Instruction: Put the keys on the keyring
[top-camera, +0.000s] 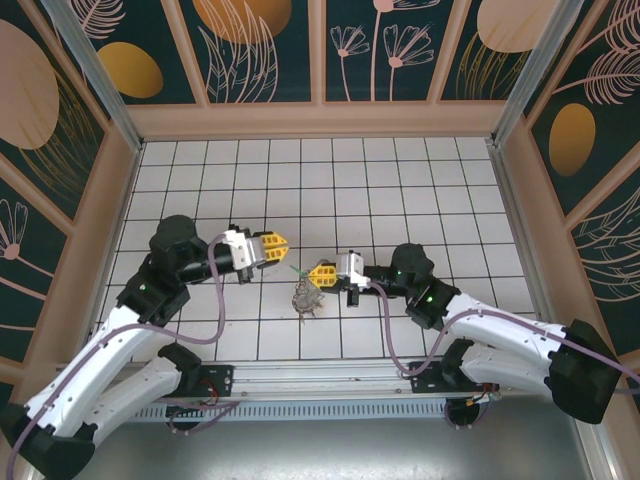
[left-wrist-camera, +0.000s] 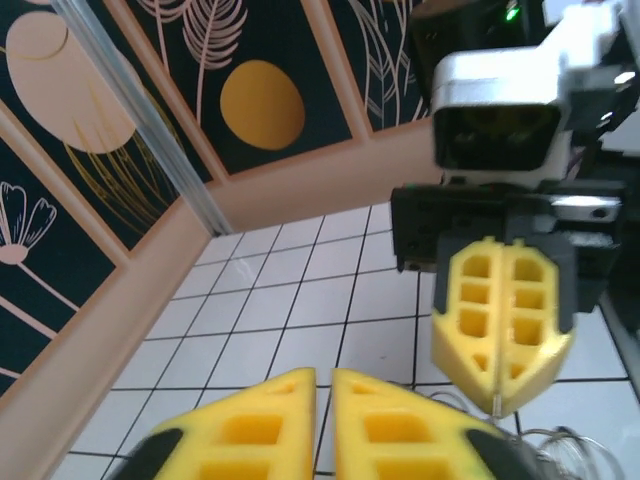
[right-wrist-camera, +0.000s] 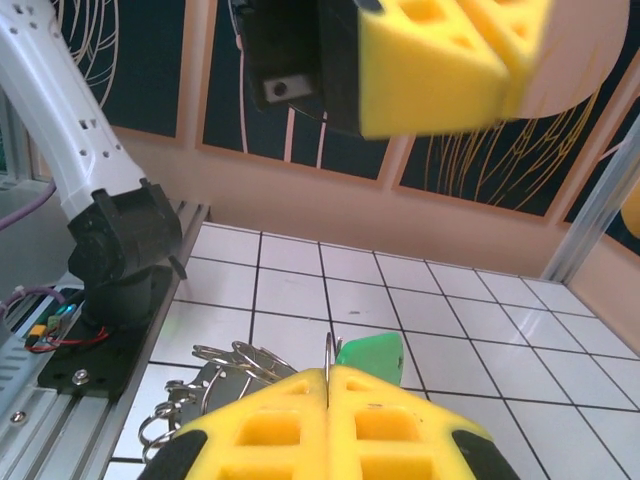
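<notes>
Left gripper (top-camera: 286, 241): hovering, fingers (left-wrist-camera: 255, 425) pressing together, carrying nothing.
Right gripper (top-camera: 313, 273): pinching small green-headed metal key (right-wrist-camera: 368, 352).
Grey tangled key bunch (top-camera: 305, 298): hanging from the right gripper above the white tiled table (top-camera: 400, 180).

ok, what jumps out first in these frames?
The two yellow-fingered grippers, almost tip to tip at mid-table: left gripper shut, right gripper shut, apparently pinching a green-tagged key. Just nearer the bases, a tangle of metal rings hangs from the key above the white tiled floor.
</notes>
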